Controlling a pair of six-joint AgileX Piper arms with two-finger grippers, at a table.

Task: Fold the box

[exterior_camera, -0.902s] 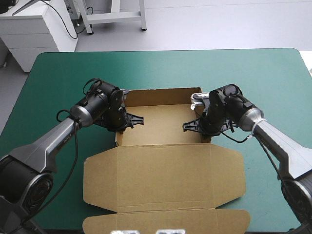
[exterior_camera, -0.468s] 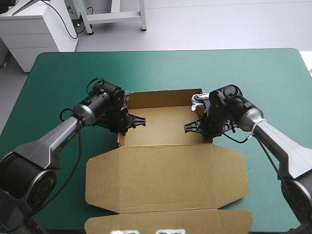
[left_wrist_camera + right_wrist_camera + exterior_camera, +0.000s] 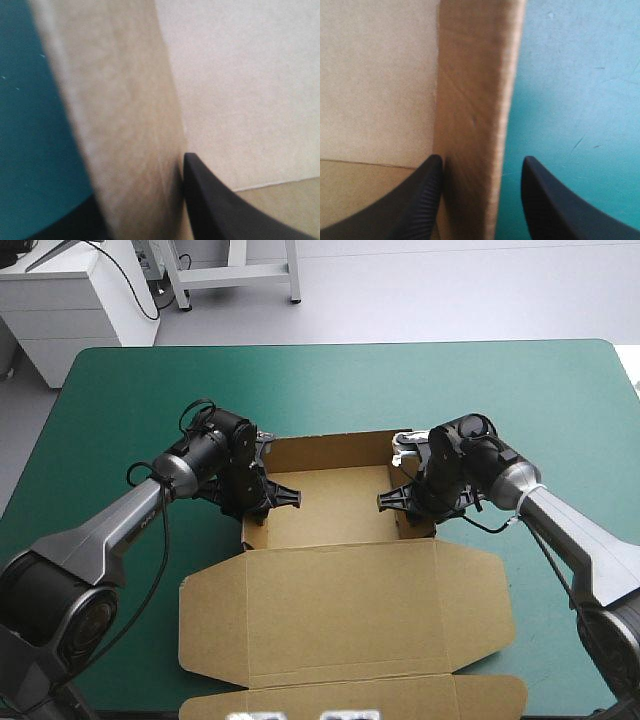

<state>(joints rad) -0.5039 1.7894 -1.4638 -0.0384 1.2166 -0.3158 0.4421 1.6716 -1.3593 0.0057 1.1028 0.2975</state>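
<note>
Brown box (image 3: pixel 340 610) lies in the middle of the high view on the teal-green cover (image 3: pixel 330 390), tray walls raised, lid flat toward the bottom edge. At centre left, the left gripper (image 3: pixel 262 497) straddles the tray's side wall. At centre right, the right gripper (image 3: pixel 405 505) straddles the opposite wall with its fingers apart.

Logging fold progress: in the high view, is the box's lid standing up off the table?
No, the box has its lid lying flat on the teal-green cover.
</note>
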